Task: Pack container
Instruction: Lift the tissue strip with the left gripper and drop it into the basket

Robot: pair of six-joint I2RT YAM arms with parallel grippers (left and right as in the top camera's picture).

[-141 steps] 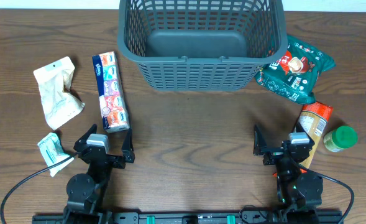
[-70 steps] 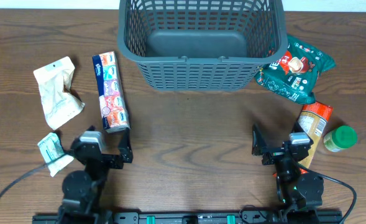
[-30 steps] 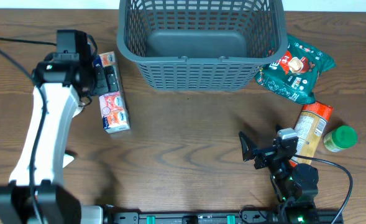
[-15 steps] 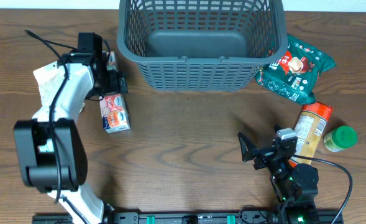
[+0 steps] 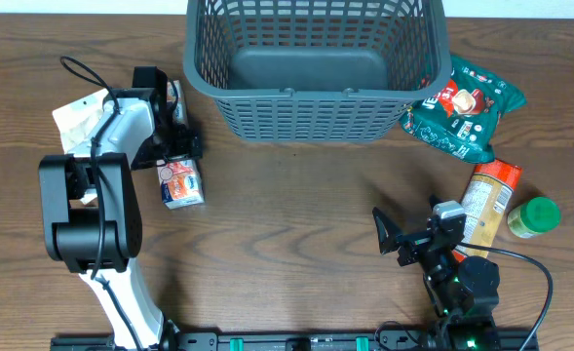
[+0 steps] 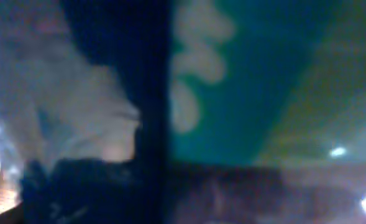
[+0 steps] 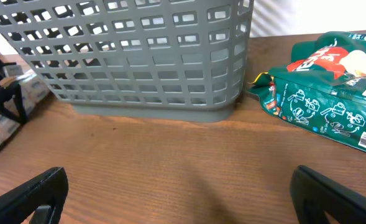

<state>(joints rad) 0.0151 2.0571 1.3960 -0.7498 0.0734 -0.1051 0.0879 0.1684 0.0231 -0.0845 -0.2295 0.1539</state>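
The container (image 5: 316,95), a big dark grey lattice basket, stands empty at the back middle and fills the top of the right wrist view (image 7: 139,62). A long colourful tissue pack (image 5: 179,182) lies to its left. My left gripper (image 5: 172,127) is down on the pack's upper half, its fingers either side of it. The left wrist view shows only a blurred teal and dark blue print (image 6: 263,81) pressed close to the lens, so the jaws cannot be read. My right gripper (image 5: 403,234) (image 7: 183,199) stands open over bare wood at the front right.
A green snack bag (image 5: 465,109) (image 7: 332,106) lies right of the container. An orange spice bottle (image 5: 489,200) and a green-lidded jar (image 5: 533,216) sit beside the right arm. A crumpled white pouch (image 5: 72,117) lies left of the left arm.
My left arm has swung from the front left up to the tissue pack and settled down onto it. The right gripper has barely moved.
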